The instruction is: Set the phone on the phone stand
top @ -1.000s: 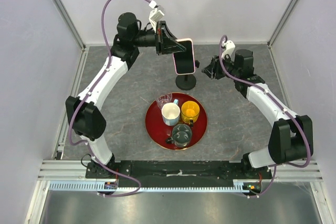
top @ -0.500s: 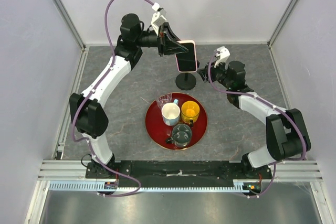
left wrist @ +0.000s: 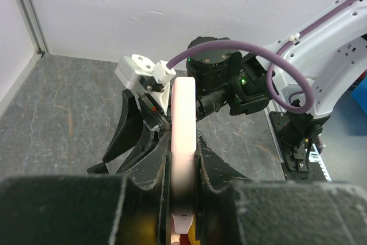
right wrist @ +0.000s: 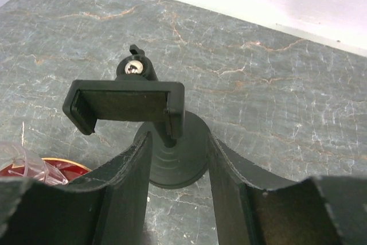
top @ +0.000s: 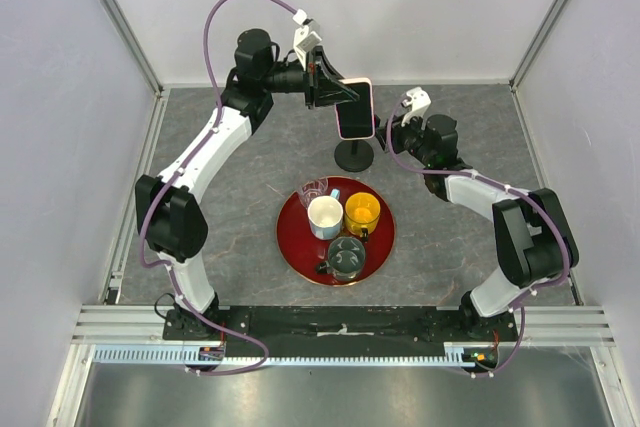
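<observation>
Left gripper (top: 338, 97): is clamping the phone (top: 354, 109) by its two flat faces, with one finger pressing on each side of the pale pink edge.
Phone: is hanging in the air, screen towards the overhead camera, and is covering the top of the phone stand (right wrist: 127, 102) in that view. It is not yet sitting in the bracket.
Phone stand: is standing upright on its round base on the grey stone-patterned table (top: 230, 197), just behind the red tray (top: 288, 247).
Right gripper (right wrist: 179, 137): is holding its fingers apart, close to the stand and above its base. They are not touching it.
Tray: is carrying a white cup (top: 325, 215), a yellow cup (top: 362, 212) and two clear glass vessels.
</observation>
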Tool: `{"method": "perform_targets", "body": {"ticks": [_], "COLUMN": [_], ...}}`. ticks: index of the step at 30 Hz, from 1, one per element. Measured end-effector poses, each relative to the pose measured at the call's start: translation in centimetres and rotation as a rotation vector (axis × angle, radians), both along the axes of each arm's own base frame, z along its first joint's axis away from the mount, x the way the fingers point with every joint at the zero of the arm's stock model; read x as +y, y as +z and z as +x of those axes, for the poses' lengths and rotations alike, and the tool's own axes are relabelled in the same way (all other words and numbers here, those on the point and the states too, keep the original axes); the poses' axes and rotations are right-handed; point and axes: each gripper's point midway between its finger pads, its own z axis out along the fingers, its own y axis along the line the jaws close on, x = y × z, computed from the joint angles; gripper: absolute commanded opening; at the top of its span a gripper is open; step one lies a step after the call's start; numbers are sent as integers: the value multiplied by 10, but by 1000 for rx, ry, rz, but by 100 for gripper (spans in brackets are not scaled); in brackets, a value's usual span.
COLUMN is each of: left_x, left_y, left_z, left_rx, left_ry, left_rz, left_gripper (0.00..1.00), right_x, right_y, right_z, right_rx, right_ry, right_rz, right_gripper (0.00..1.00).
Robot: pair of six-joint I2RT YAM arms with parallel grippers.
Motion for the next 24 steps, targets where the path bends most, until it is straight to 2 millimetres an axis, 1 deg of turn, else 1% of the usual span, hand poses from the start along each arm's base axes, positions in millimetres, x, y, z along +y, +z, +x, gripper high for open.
{"method": "perform_targets", "body": {"ticks": [8,13,16,17,19,20,24], "left_x": [1,1,2,2,2,2,2], "left_y": [-8,-10,-11,-12,-13,-14,-20], "left_z": [6,9,11,11,12,13,16], "left_rx": [6,12,16,17,17,16,-12], "left_ry": [40,62,76,76,80,84,94], "left_rz": [21,27,29,30,32,32,32], "left_gripper": [2,2,2,2,2,2,2], "right_x": [1,2,3,4,5,6,12], "right_y": [11,5,4,4,5,6,9], "right_z": [11,14,16,16,16,17,24], "right_rx": [-39,-29,-28,-30,-34,-35,-32], "right_ry": [-12,-11,-7,-5,2,5,52], "right_rz": [-2,-8,-10,-11,-15,-14,-45], "right_gripper": [43,38,31,18,3,0,0]}}
